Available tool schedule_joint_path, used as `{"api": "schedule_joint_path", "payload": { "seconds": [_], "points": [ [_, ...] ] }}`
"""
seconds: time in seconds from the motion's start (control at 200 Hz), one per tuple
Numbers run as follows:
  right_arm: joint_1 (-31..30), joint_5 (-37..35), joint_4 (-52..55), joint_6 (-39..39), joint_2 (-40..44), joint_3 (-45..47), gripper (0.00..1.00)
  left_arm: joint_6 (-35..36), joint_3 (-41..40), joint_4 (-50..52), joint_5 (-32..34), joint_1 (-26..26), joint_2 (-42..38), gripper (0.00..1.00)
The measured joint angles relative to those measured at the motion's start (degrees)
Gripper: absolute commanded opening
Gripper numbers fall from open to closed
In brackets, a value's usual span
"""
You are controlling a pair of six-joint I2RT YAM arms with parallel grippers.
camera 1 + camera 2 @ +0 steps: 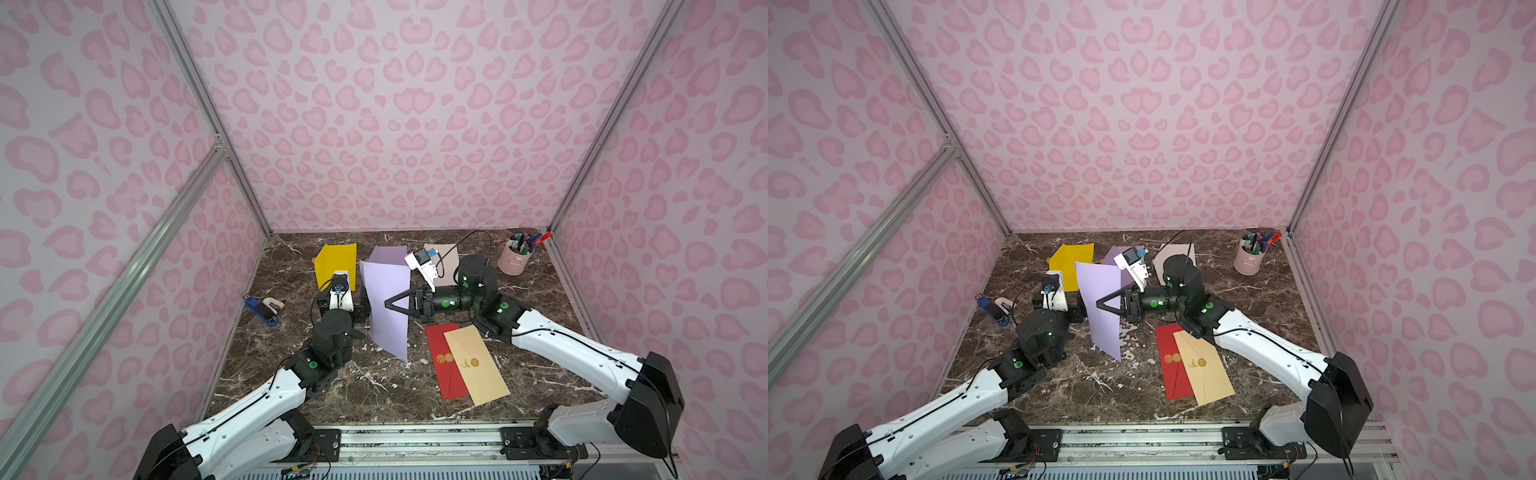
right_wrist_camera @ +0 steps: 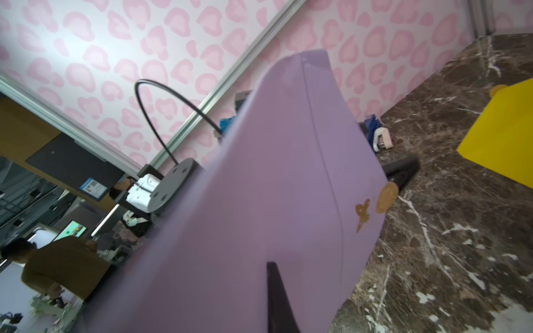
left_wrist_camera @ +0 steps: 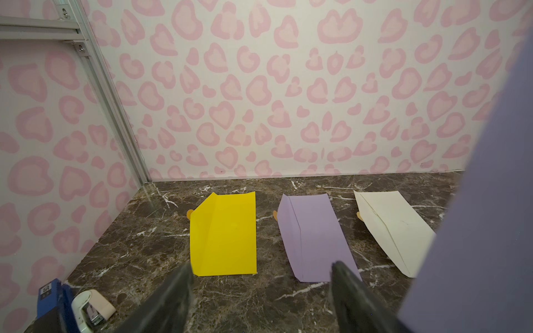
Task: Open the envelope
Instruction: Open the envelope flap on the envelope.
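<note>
Envelope [image 1: 386, 282], the purple one, is up between the two arms, held on edge and roughly upright. Can't tell whether its low corner touches the table [image 1: 374, 386]. Right gripper [image 1: 387, 304] is clamped on its side edge, tips pinched tight on the paper. Left gripper [image 3: 262, 266] sits just beside the other face w/ jaws apart, nothing between them.

Handling, my read: light, thin paper, floppy. It bows visibly in the right wrist view, so a one-point pinch prob lets it swing & twist. Smooth surface, likely slippery under hard pads, and it'd tear if yanked. Best place to grab is the flap [image 2: 354, 173] near its tip, right by the round gold seal [image 2: 386, 199] — slip one finger under the flap edge, then peel slowly away from the body against the right-side hold. Too far from the seal and the flap just bends — too hard and it rips.
</note>
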State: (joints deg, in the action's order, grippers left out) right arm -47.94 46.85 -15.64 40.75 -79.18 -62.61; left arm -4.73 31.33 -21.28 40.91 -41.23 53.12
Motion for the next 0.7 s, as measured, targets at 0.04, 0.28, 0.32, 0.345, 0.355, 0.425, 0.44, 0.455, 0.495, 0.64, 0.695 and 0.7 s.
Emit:
{"api": "schedule_joint_path", "payload": {
  "seconds": [0.04, 0.28, 0.32, 0.345, 0.355, 0.425, 0.44, 0.455, 0.495, 0.64, 0.695, 0.7],
  "points": [
    [0.00, 0.57, -0.63, 0.22, 0.00, 0.00, 0.00, -0.07, -0.37, -0.15, -1.16, 0.48, -0.26, 0.80],
    [0.96, 1.92, -1.18, 0.76, 0.76, -0.09, 0.00, -2.32, -2.25, -0.04, -7.04, 5.55, -3.04, 0.83],
    [1.38, 2.03, -1.18, 0.76, 1.03, -0.09, 0.00, -2.89, -3.10, -0.09, -8.52, 6.86, -4.20, 0.84],
    [1.68, 2.08, -1.14, 0.76, 1.18, -0.09, 0.00, -3.19, -3.76, -0.15, -9.55, 7.69, -5.18, 0.85],
    [1.77, 2.08, -1.14, 0.76, 1.25, -0.09, 0.00, -3.45, -4.07, -0.15, -10.25, 8.09, -5.64, 0.85],
    [2.69, 2.25, -0.94, 0.74, 1.55, -0.09, 0.00, -4.48, -6.27, -0.76, -14.97, 10.88, -8.76, 0.87],
    [2.89, 2.25, -0.81, 0.72, 1.57, -0.09, 0.00, -4.63, -6.62, -0.85, -15.93, 11.37, -9.40, 0.88],
    [3.13, 2.29, -0.74, 0.70, 1.62, -0.09, 0.00, -5.01, -7.13, -1.05, -17.27, 11.93, -10.14, 0.88],
    [3.74, 2.38, -0.31, 0.46, 1.70, -0.09, 0.00, -5.95, -8.07, -1.73, -20.15, 13.03, -11.91, 0.89],
    [6.86, 3.39, 1.01, -0.37, 2.05, 0.00, 0.00, -7.50, -9.51, -2.73, -29.97, 14.71, -17.25, 0.91],
    [8.04, 3.26, 1.27, -0.55, 2.19, 0.09, 0.00, -8.81, -10.10, -3.06, -32.74, 14.75, -19.17, 0.92],
    [8.13, 3.26, 1.27, -0.52, 2.21, 0.09, 0.00, -8.85, -10.16, -3.06, -32.96, 14.75, -19.34, 0.92]
  ]
}}
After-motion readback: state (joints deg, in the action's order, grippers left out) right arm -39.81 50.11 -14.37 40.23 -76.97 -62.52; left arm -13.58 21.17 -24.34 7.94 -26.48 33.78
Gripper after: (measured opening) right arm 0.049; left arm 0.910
